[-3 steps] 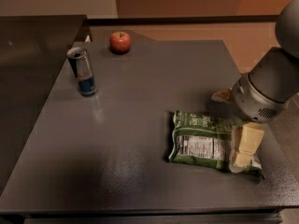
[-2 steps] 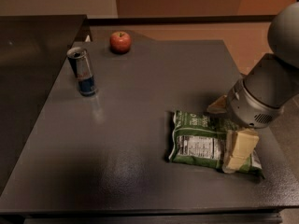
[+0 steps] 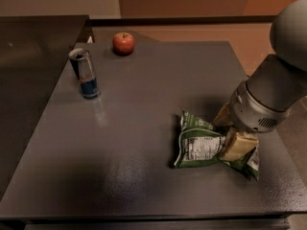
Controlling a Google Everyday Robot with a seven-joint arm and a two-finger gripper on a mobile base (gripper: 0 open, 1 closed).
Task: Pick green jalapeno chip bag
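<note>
Tool (image 3: pixel 230 132) sits at the right end of the green jalapeno chip bag (image 3: pixel 197 145), pinching it. The bag's long axis runs left from there, front-right on the worktop (image 3: pixel 134 143).

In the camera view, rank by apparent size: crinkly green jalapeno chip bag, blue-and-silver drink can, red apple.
1. Crinkly green jalapeno chip bag, pinched at one end by the gripper.
2. Blue-and-silver drink can.
3. Red apple, farther back, so can-versus-apple is unsure.
</note>
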